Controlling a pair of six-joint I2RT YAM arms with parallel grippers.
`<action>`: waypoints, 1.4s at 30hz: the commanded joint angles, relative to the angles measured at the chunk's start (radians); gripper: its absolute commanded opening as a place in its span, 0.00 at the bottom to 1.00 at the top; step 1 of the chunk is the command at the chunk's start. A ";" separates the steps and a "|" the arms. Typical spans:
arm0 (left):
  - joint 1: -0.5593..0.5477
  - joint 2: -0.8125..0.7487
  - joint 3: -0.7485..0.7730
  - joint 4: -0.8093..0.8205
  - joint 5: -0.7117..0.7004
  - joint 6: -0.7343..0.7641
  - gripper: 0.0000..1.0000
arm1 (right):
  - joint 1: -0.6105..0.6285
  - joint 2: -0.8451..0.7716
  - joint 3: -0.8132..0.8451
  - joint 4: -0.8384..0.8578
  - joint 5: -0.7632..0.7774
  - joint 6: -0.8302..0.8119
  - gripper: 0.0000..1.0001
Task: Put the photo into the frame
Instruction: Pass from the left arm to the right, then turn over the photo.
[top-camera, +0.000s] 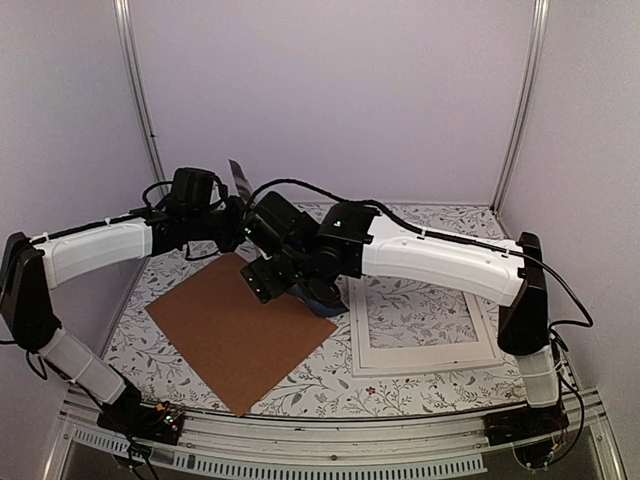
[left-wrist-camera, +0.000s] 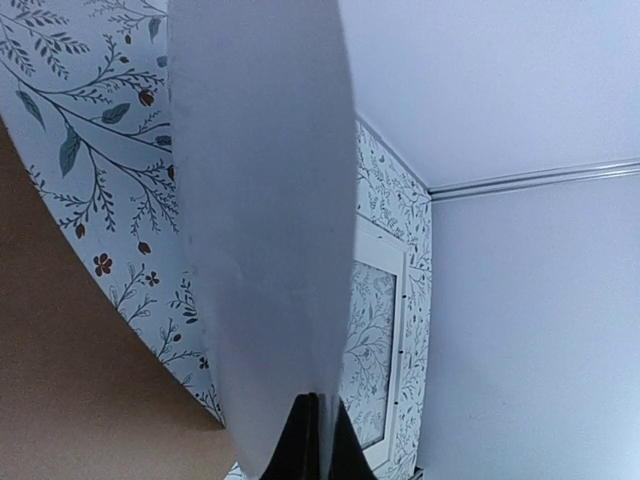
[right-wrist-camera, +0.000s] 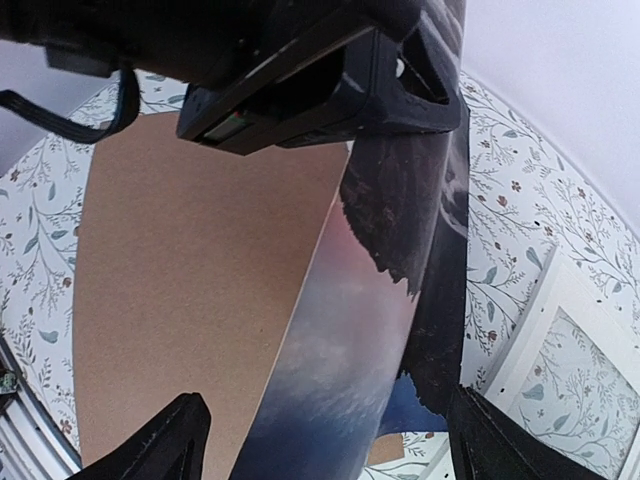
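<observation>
Plain pale lilac walls (top-camera: 330, 90) are enclosing a white tabletop with a leaf-and-flower print (top-camera: 440, 220), silver metal corner posts (top-camera: 138, 90) are standing upright, and soft even light is falling.

Floral-patterned table (top-camera: 420, 215), brown backing board (top-camera: 235, 325) flat left of centre, white frame (top-camera: 420, 358) flat at right, apart.

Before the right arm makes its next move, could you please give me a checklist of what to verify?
1. Left gripper shut on the photo: ok.
2. Right gripper open, with the photo between its fingers: ok.
3. Photo lifted off the table: cannot tell, its lower edge is hidden.
4. Frame lying flat on the table: ok.
5. Backing board apart from the frame: ok.
</observation>
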 joint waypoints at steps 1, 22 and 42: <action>-0.033 0.030 0.047 -0.011 -0.007 -0.010 0.00 | 0.006 0.051 0.059 -0.075 0.154 -0.004 0.84; -0.060 0.108 0.106 -0.012 0.010 0.022 0.09 | 0.006 0.057 0.064 -0.131 0.243 0.003 0.28; 0.053 -0.153 0.092 -0.018 0.112 0.237 1.00 | -0.183 -0.324 -0.368 0.006 0.035 0.125 0.00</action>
